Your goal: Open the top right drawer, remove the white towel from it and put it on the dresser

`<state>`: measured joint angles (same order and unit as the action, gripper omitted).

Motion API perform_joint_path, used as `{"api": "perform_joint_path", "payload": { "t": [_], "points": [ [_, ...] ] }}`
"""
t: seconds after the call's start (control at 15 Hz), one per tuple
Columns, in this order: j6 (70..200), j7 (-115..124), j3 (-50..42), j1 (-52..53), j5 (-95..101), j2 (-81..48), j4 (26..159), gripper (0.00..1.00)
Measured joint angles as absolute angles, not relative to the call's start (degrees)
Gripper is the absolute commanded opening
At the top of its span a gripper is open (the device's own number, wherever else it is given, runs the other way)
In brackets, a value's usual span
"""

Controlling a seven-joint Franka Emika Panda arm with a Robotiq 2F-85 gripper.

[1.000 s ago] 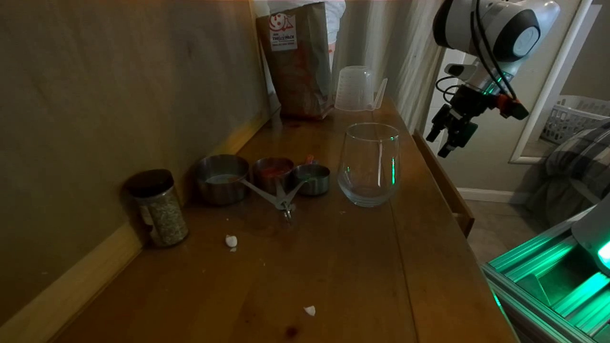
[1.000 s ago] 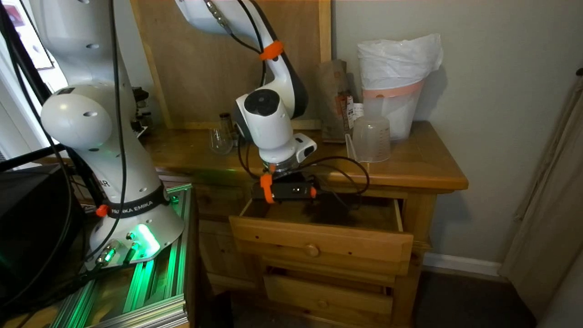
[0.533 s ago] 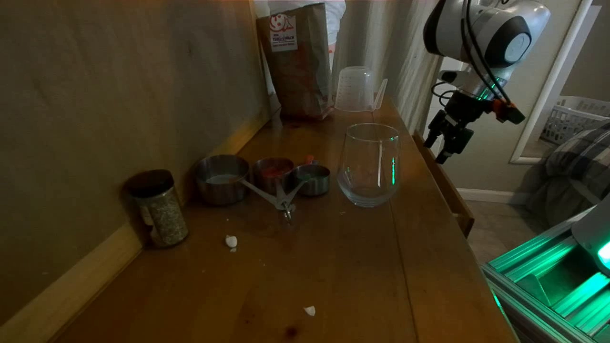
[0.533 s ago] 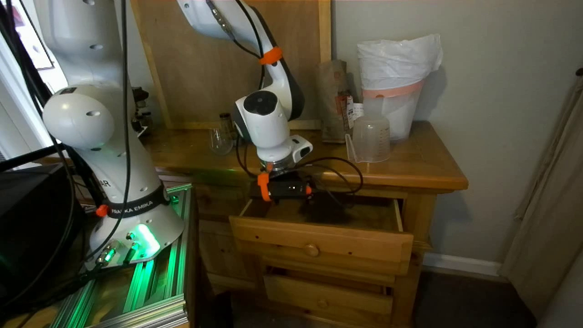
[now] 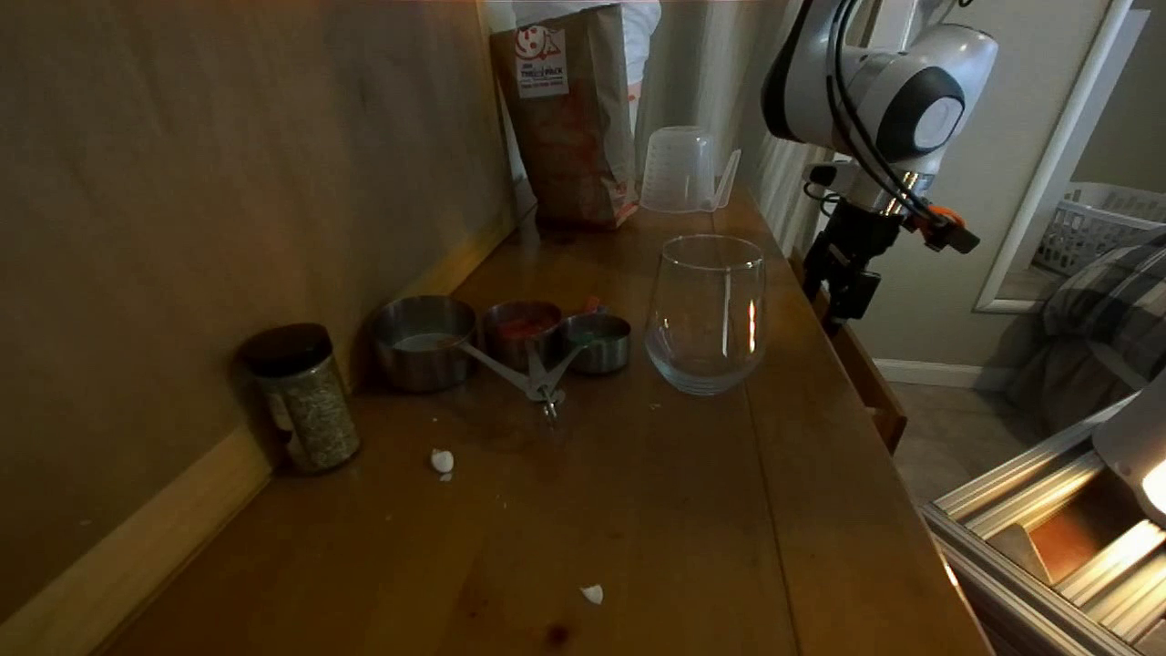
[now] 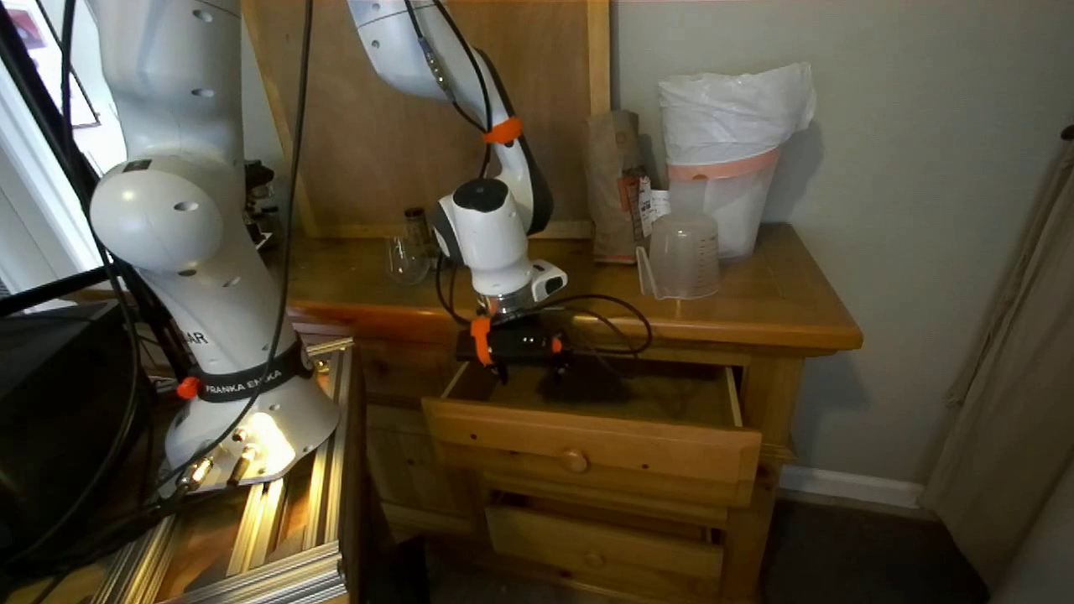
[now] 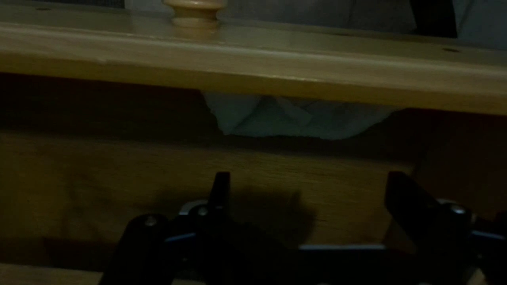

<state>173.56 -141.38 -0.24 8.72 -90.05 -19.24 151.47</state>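
Observation:
The top right drawer (image 6: 591, 432) of the dresser (image 6: 772, 306) is pulled open. The white towel (image 7: 285, 118) lies inside against the drawer front, partly hidden under its top edge in the wrist view; it is hidden in both exterior views. My gripper (image 7: 311, 174) is open and empty, its fingers wide apart over the bare drawer floor, on the dresser side of the towel and apart from it. In an exterior view the gripper (image 5: 820, 308) points down at the drawer opening, its fingertips partly lost against the dark drawer side.
On the dresser stand a clear glass (image 5: 706, 319), metal measuring cups (image 5: 424, 342), a spice jar (image 5: 305, 401), a plastic measuring jug (image 6: 684, 256), a paper bag (image 6: 612, 184) and a white bin (image 6: 730, 201). A lower drawer (image 6: 604, 545) is slightly open.
The arm has moved down toward the open drawer and closer to the dresser. The gripper stays open. The robot base light has changed from green to warm white.

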Motion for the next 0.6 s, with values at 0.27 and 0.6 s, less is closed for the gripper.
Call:
{"api": "perform_joint_path", "payload": {
  "t": [0.27,0.6],
  "points": [
    [173.5,-141.4,-0.8,8.3,-90.0,-22.8,149.1,1.00],
    [173.5,-141.4,-1.0,8.3,-90.0,-26.9,146.5,1.00]
  ]
}}
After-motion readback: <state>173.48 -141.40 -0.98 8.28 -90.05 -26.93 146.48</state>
